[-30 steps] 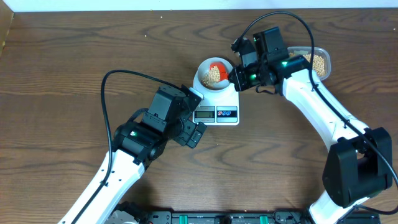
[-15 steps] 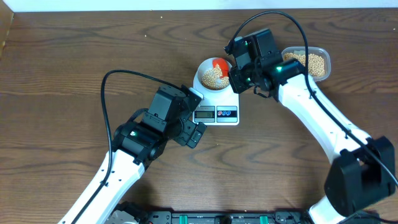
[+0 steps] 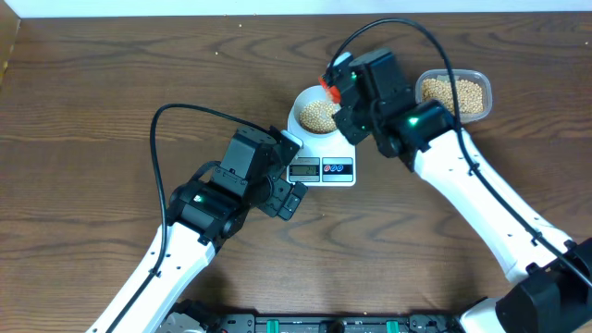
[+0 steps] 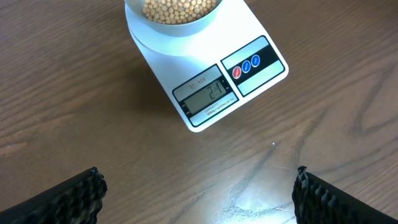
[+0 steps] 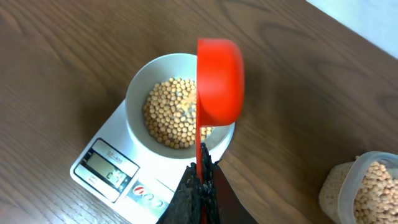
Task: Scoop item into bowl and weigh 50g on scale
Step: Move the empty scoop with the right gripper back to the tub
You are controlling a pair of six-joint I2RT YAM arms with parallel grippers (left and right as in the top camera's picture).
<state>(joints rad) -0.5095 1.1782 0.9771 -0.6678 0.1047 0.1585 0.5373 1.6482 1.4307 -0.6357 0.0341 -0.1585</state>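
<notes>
The scoop [image 5: 219, 81] ahead of the black right gripper [image 5: 200, 186] is bright orange-red. Beneath it, tan-yellow beans [image 5: 171, 112] fill a pale bowl [image 5: 138, 87] (white at the rim). The scale [image 4: 163, 68] is white, its display [image 4: 207, 96] grey, its buttons [image 4: 238, 71] red and blue. The table [image 4: 74, 112] shows dark brown wood grain.

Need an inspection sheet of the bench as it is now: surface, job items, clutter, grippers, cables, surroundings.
Surface: dark wooden table, no spills seen.
Job's things: bowl sits on the scale, partly filled with beans; display on, digits not clearly readable. Red scoop tipped on its side over the bowl. Clear tub of more beans stands apart, to the robot's right.
Clutter: nothing seen.
Grippers: left gripper open, empty, by the scale's display end; right gripper shut on the scoop's handle.
Cables: black cable loops over left arm and right arm, clear of the bowl.
Surroundings: white wall strip, black rail.
</notes>
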